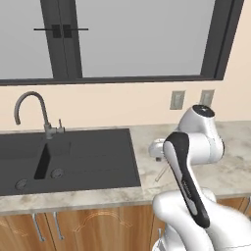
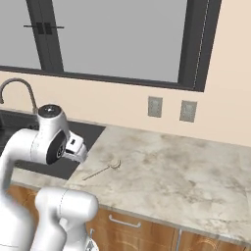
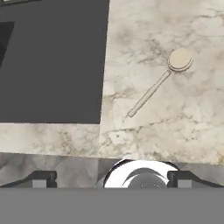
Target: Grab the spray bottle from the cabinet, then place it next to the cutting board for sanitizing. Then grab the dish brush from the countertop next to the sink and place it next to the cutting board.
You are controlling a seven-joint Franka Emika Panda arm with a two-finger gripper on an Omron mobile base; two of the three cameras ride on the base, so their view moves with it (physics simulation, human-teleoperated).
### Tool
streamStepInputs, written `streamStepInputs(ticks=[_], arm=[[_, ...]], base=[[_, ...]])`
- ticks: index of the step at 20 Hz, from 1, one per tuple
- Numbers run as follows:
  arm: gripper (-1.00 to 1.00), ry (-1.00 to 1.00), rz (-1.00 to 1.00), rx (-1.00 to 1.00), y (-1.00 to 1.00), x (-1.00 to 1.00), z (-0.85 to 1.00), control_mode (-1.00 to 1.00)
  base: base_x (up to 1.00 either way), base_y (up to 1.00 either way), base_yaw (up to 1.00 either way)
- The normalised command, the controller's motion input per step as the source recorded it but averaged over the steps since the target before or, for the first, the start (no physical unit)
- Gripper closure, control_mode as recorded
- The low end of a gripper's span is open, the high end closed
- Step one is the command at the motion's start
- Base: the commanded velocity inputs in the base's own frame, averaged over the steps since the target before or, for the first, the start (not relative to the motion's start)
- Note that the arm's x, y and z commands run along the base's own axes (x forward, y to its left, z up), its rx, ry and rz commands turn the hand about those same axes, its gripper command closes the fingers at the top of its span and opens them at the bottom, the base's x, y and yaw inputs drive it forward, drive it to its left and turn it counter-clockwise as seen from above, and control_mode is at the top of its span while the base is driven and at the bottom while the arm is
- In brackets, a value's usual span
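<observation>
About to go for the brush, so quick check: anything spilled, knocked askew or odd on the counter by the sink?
Nothing stands out. The dish brush lies flat on the countertop, angled, just right of the sink, with no spill or damage visible. The gripper is open above it.

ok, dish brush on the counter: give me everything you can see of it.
The dish brush is a thin, pale beige-grey stick with a small round disc head at one end, plastic-looking. It lies flat on the marbled countertop, just right of the black sink and not touching its edge. Its handle runs diagonally, with the head pointing toward the wall. Nothing else touches it; it lies ahead of the open jaws.
</observation>
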Motion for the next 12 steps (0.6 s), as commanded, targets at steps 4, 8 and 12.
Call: streamStepInputs(ticks=[4, 8, 12], arm=[[-1.0, 0.14, -0.39, 0.0, -0.38, 0.68, -1.0, -1.0], [-1.0, 0.11, -0.32, 0.0, -0.39, 0.72, -0.95, -1.0], [-1.0, 0.13, -0.2, 0.0, -0.44, 0.66, -0.87, -1.0]], base=[[0.0, 0.0, 0.0], [0.0, 0.0, 0.0], [0.0, 0.0, 0.0]])
